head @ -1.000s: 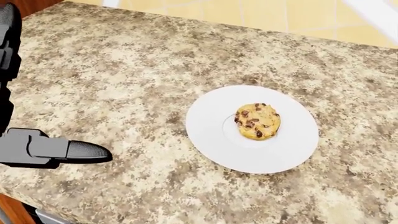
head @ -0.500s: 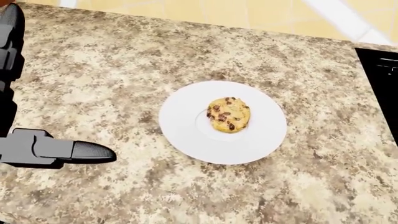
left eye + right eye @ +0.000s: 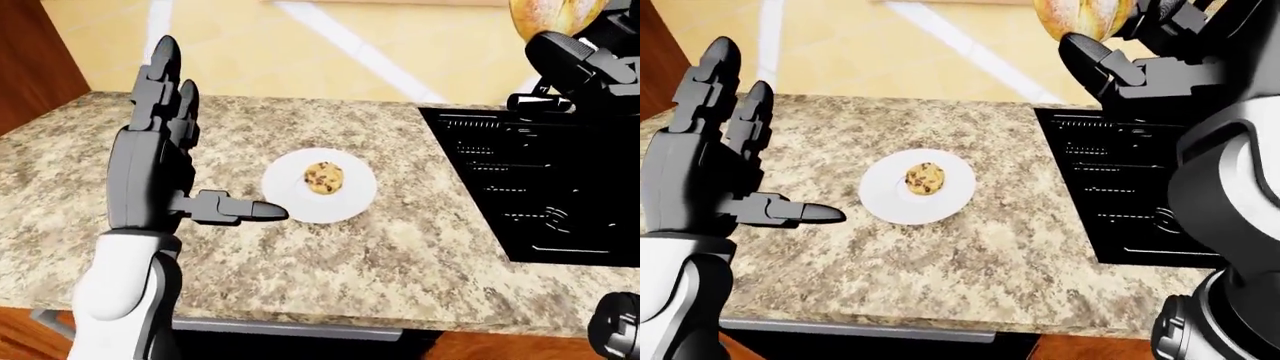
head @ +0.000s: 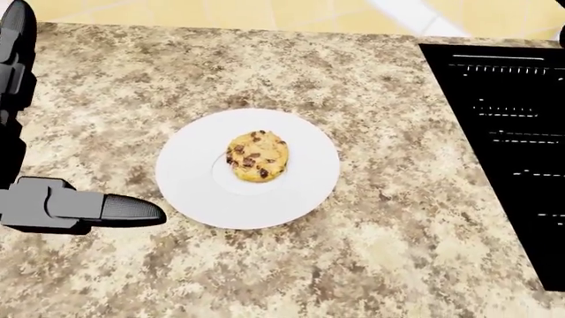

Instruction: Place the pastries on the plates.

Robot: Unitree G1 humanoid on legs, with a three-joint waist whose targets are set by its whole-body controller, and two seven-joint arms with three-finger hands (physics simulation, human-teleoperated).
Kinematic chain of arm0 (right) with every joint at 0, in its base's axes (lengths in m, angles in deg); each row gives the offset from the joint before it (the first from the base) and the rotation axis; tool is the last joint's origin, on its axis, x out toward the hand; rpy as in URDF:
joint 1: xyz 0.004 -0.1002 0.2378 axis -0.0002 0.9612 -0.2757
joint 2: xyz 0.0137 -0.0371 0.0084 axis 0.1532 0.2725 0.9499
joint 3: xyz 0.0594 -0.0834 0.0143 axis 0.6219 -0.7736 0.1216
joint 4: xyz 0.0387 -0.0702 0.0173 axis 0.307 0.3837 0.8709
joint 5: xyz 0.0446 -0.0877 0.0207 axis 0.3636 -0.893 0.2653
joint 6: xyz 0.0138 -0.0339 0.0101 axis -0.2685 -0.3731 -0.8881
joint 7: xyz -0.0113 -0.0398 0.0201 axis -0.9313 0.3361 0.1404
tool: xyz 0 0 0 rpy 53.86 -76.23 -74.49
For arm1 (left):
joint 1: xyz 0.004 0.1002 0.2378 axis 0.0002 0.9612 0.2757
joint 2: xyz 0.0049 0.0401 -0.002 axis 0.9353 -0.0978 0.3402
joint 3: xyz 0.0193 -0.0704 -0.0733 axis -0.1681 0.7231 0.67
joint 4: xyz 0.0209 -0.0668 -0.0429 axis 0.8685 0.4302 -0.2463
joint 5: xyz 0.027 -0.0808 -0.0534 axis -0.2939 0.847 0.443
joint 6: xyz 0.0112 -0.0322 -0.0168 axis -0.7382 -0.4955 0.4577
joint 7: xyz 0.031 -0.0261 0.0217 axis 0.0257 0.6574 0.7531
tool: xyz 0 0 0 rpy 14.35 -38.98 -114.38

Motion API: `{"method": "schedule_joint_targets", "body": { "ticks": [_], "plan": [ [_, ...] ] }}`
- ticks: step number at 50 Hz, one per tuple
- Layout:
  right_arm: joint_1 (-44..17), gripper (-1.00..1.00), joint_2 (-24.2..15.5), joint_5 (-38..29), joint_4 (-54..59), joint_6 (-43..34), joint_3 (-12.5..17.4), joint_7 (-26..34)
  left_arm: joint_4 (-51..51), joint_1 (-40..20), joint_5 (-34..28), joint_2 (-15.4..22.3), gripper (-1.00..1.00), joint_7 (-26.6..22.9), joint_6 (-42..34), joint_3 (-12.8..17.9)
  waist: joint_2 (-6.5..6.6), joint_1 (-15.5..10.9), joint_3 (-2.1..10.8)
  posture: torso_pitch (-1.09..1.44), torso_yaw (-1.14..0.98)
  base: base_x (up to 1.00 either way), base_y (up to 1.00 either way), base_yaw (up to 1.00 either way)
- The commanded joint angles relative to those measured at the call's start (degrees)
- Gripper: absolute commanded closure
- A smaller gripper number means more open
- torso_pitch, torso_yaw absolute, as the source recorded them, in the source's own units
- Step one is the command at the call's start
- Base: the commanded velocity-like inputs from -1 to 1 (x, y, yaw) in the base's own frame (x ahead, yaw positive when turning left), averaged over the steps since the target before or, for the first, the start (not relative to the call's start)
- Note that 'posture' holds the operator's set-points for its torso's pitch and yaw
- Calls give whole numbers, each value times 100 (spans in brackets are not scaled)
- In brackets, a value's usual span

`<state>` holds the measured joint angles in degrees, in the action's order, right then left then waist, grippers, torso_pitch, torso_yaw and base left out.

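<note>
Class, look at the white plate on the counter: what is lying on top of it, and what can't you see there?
One chocolate-chip cookie lies near the middle of the white plate, nothing else. The patch of plate beneath the cookie is covered, as is the counter under the plate.

No legible text, labels or numbers

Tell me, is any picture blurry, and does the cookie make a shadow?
Head view: sharp, the cookie casts almost no shadow on its plate. Eye views: also sharp and evenly lit, but the pastry in the right hand is cut off at the top.
</note>
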<state>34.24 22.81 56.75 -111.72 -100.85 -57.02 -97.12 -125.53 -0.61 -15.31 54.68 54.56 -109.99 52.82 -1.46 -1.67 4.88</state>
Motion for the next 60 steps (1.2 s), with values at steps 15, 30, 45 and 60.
{"method": "schedule_joint_targets", "body": {
  "ticks": [15, 30, 45, 60],
  "plan": [
    [-176, 100, 270, -32, -53, 251, 54, -211, -226, -92, 157, 87, -100, 202, 72, 5, 180, 46, 62, -20, 0, 0, -29, 0],
    [-243, 100, 152, 225, -87, 184, 82, -416, -298, -110, 228, 141, -100, 235, 6, 57, -43, 70, -74, -20, 0, 0, -32, 0],
    [-261, 100, 140, 97, -80, 147, -17, -330, -310, -72, 207, 164, -100, 229, 23, 49, 209, 158, 180, -20, 0, -20, -17, 0],
    [-288, 100, 124, 172, -83, 141, 17, -358, -225, -109, 156, 140, -100, 213, 79, 6, 134, 129, 15, -20, 0, -41, -19, 0]
  ]
}}
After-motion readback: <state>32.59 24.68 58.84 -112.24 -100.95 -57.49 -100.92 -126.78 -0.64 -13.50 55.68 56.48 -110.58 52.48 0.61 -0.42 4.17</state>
